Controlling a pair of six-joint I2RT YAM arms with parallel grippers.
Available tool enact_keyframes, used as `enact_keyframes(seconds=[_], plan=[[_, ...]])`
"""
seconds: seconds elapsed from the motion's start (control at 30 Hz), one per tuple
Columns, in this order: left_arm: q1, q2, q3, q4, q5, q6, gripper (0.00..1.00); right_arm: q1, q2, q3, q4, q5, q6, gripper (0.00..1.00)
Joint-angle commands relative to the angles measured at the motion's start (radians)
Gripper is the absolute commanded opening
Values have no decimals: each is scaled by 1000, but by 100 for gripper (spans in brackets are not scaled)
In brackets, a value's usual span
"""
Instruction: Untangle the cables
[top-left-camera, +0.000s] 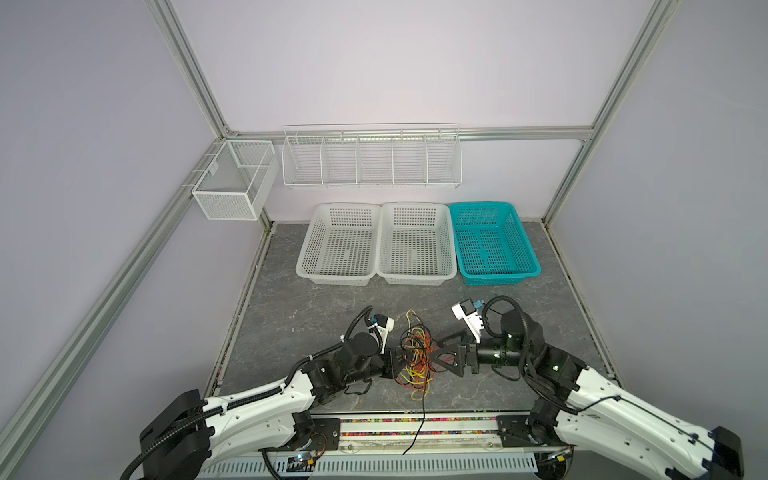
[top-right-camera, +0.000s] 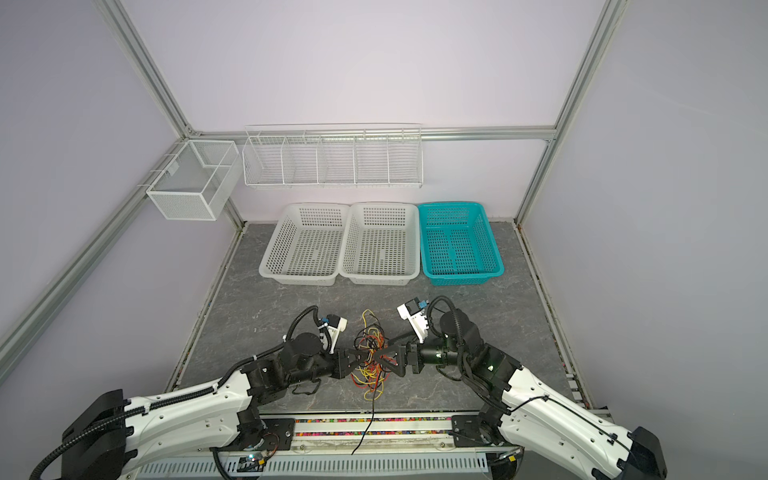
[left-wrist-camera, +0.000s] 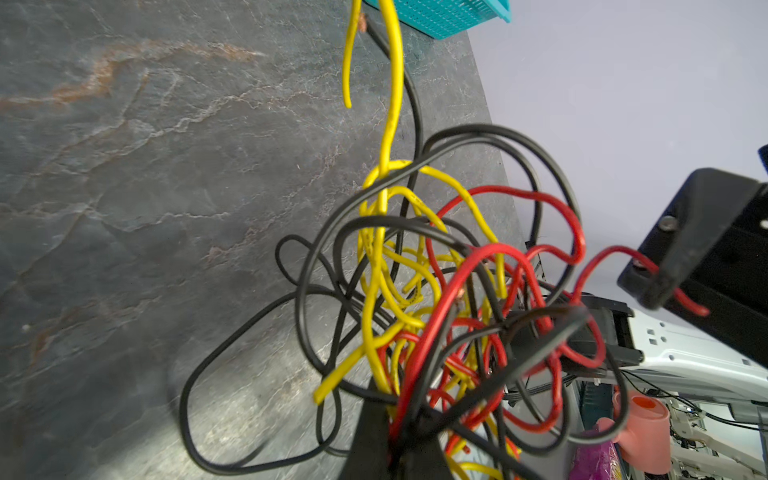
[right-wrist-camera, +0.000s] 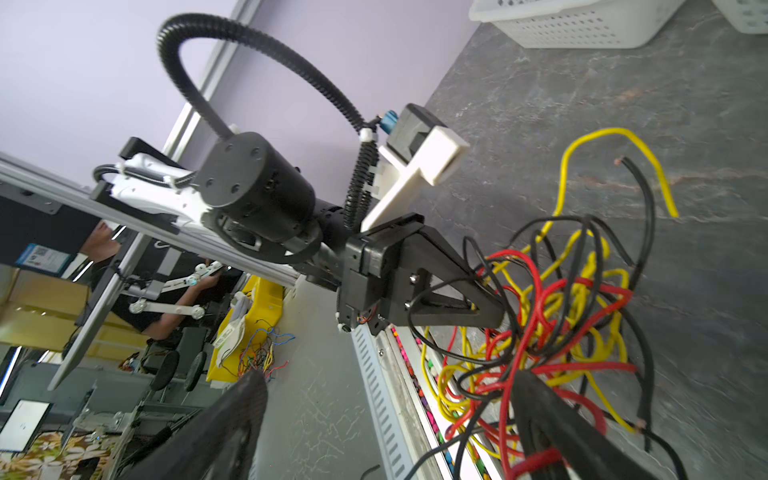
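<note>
Red, yellow, black cables (top-left-camera: 415, 374) sit clenched in left hand (top-left-camera: 400, 358), right hand (top-left-camera: 434, 352) released, touching them.

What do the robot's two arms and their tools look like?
The left arm and right arm have smooth white shells, round black joints and ribbed black hoses. The left tool and right tool are black, with flat triangular fingers, beside white camera brackets.

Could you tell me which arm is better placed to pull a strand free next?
Probably the right: the right gripper is open, fingers among the cables, while the left gripper is shut on them as an anchor.
</note>
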Motion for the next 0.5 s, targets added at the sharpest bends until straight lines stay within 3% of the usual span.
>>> enact_keyframes(seconds=[0.0, 0.17, 0.27, 0.47], plan=[[3, 15, -9, 61, 14, 3, 0, -5, 15, -23, 178, -88, 47, 93], [3, 40, -6, 92, 15, -1, 0, -6, 71, -38, 292, -121, 86, 93], [3, 49, 4, 66, -6, 3, 0, -5, 78, 0, 267, -122, 79, 93], [3, 59, 39, -36, -50, 23, 0, -6, -36, 121, -153, 127, -96, 95]])
